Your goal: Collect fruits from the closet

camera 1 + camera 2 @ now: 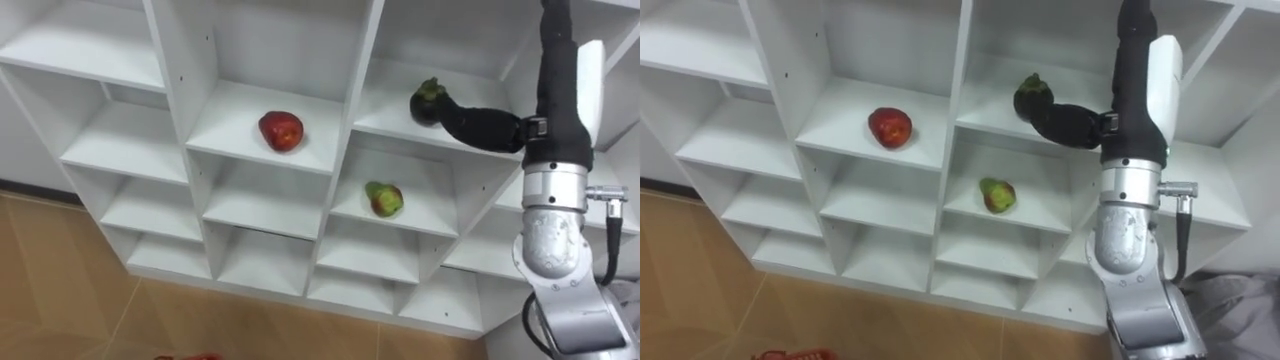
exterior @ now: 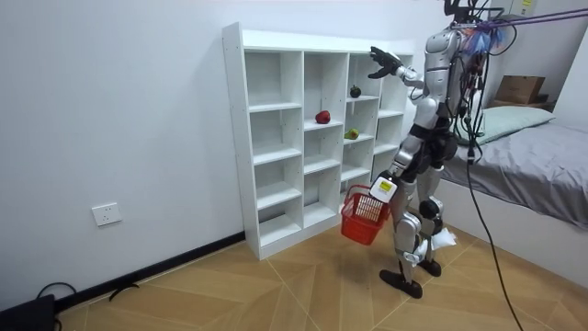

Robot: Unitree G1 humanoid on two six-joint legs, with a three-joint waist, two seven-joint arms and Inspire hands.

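- Standing upright on a wooden floor (image 2: 230,294), the robot faces a tall white closet (image 2: 234,138) of open square compartments set against a white wall. It is close in front of the closet's end at the room view's right.
- Behind the robot, at the room view's right, lies a bed (image 2: 542,170) with a grey cover.
- A red basket (image 2: 365,218) hangs from the robot's left hand (image 2: 383,189), low at its side and clear of the floor. The hand is clasped on the basket's top. The inside of the basket cannot be seen.
- The right arm is raised to the upper compartments. The dark right hand (image 1: 480,127) has its fingers spread and loose in the room view, grasping nothing. In the eye views its tip meets the outline of the dark fruit, but the two do not touch.
- All three fruits lie in the closet, each in its own compartment.
- A red apple (image 1: 281,131) sits alone in the middle of its shelf, one column to the left of the other two.
- A green fruit (image 1: 384,199) with a red blush rests in the compartment directly beneath the dark fruit.
- A dark fruit (image 1: 427,101), round with a green cap, sits in an upper compartment, below the right hand and clear of it.
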